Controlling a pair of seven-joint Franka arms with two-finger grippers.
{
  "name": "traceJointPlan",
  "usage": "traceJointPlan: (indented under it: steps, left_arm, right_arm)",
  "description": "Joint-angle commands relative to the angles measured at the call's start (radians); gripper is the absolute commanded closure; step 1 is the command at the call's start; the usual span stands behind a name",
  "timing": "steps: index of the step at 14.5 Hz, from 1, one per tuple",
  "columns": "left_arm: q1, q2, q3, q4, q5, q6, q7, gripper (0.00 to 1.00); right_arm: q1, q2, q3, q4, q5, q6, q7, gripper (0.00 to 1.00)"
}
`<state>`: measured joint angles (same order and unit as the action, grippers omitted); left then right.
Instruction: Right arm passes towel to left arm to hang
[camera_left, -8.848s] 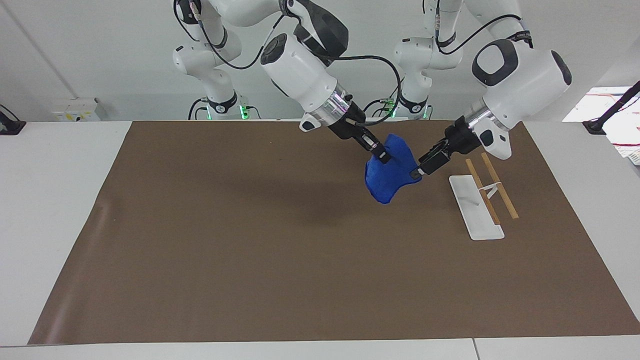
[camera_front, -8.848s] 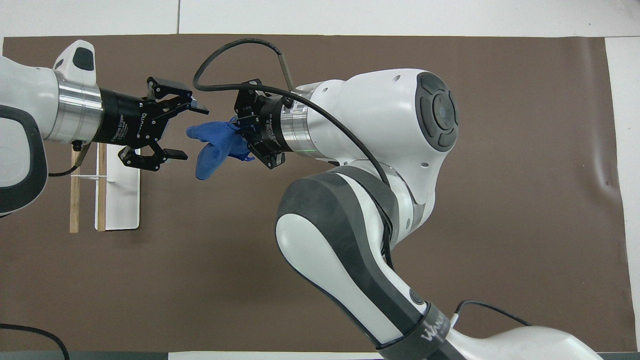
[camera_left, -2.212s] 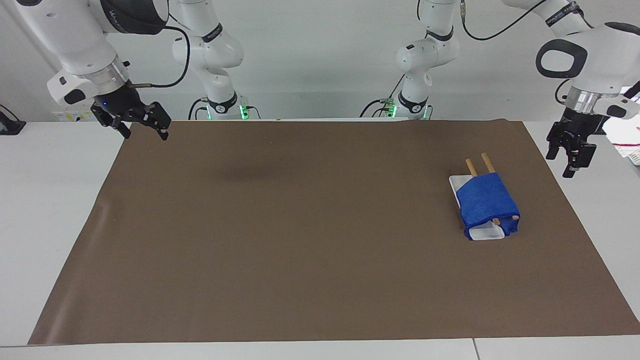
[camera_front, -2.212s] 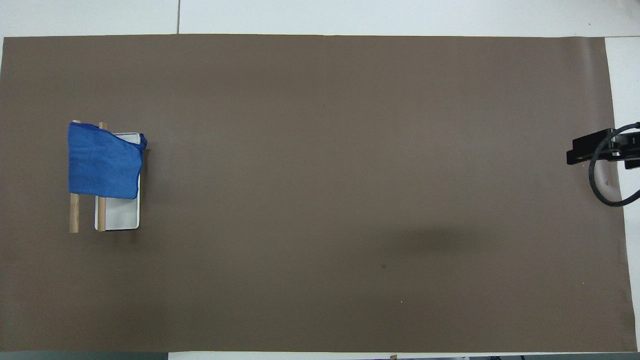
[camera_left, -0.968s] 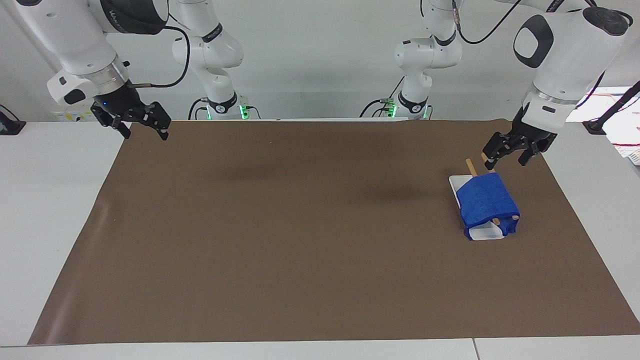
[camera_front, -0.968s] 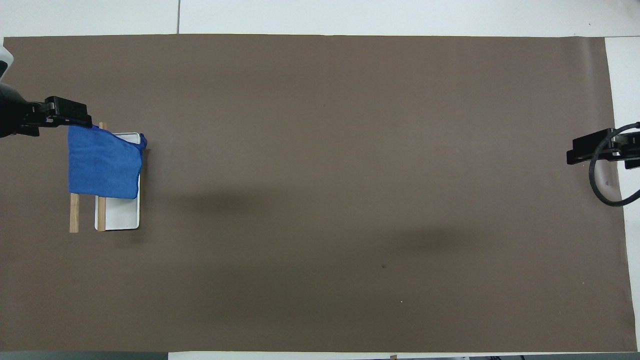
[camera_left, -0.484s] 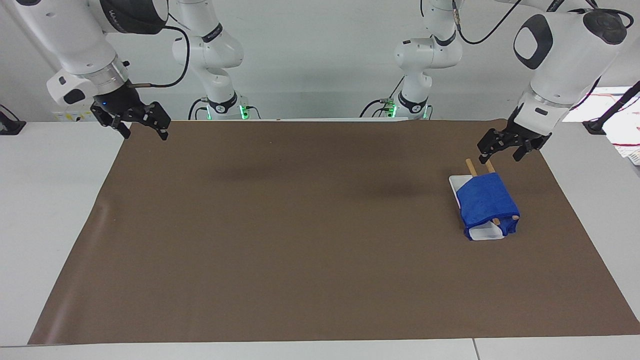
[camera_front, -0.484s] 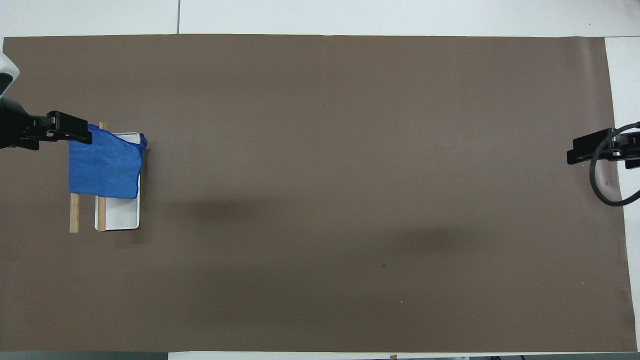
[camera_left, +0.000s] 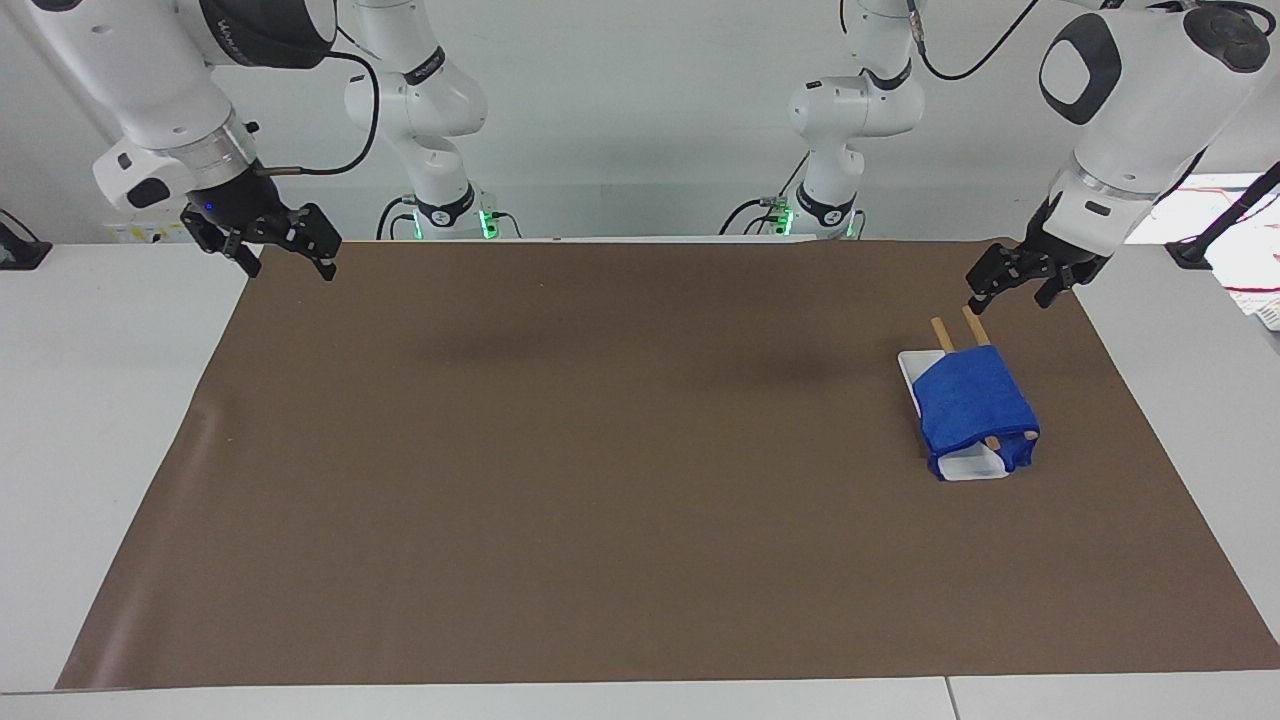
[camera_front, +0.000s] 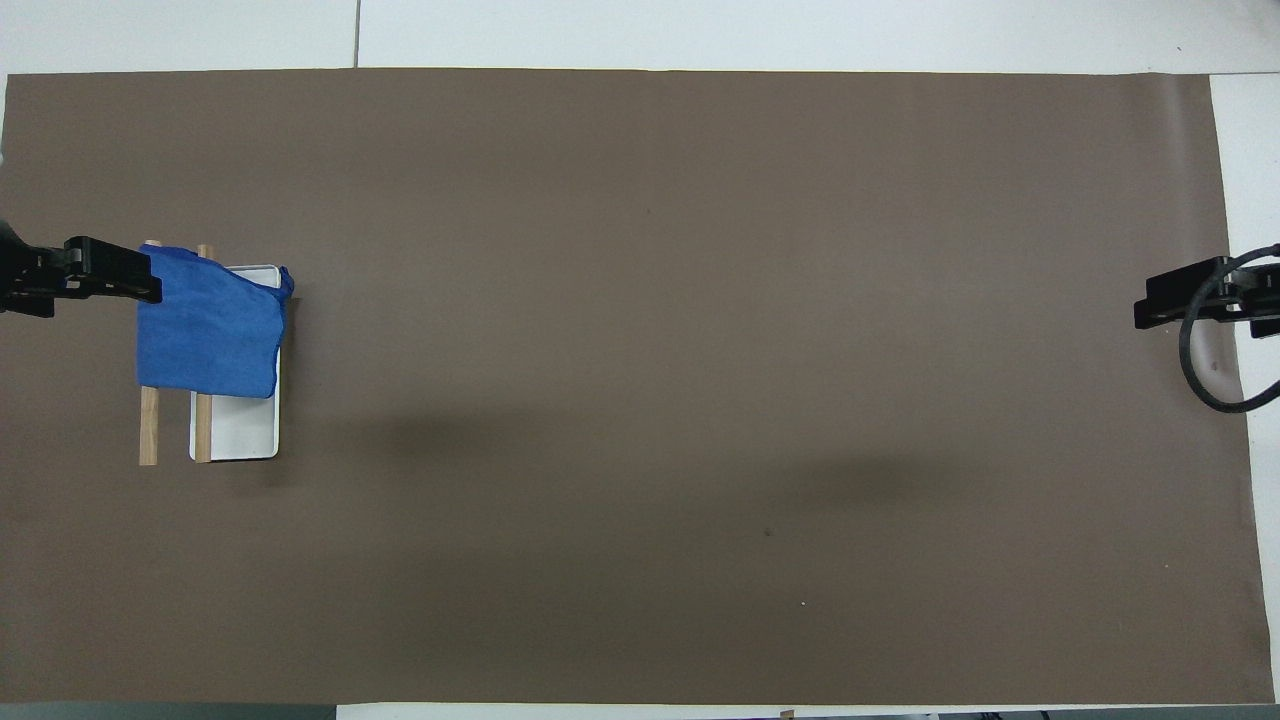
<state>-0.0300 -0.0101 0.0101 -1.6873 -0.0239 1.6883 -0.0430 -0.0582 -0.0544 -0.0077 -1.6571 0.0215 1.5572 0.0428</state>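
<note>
The blue towel (camera_left: 975, 405) hangs draped over the two wooden rails (camera_left: 941, 332) of the rack, above its white base (camera_left: 975, 466). In the overhead view the towel (camera_front: 205, 335) covers the part of the rails (camera_front: 148, 430) farther from the robots. My left gripper (camera_left: 1008, 290) is open and empty. It is up in the air beside the rack, toward the left arm's end of the table, clear of the towel, and shows at the overhead view's edge (camera_front: 105, 272). My right gripper (camera_left: 265, 255), with its blue light, waits open and empty over the mat's edge at the right arm's end (camera_front: 1190, 300).
A brown mat (camera_left: 600, 480) covers most of the white table (camera_left: 100, 420). The two arm bases (camera_left: 440, 210) stand at the table's edge nearest the robots. A black cable (camera_front: 1205, 390) loops by the right gripper.
The towel, earlier held in the air by the right gripper, now hangs on the rack. The left gripper came in toward the rack, then drew back slightly. The right arm has moved away from the rack.
</note>
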Motion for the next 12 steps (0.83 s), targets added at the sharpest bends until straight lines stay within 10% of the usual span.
traceJointPlan:
  steps: [1, 12]
  left_arm:
    - [0.001, -0.019, 0.002, -0.02, 0.016, -0.009, 0.025, 0.0]
    - [-0.002, -0.011, 0.002, -0.002, 0.056, -0.024, 0.064, 0.0]
  right_arm:
    - [-0.014, -0.012, 0.003, -0.007, 0.011, 0.001, -0.021, 0.0]
    - [-0.015, -0.01, 0.003, -0.004, 0.011, 0.003, -0.021, 0.0]
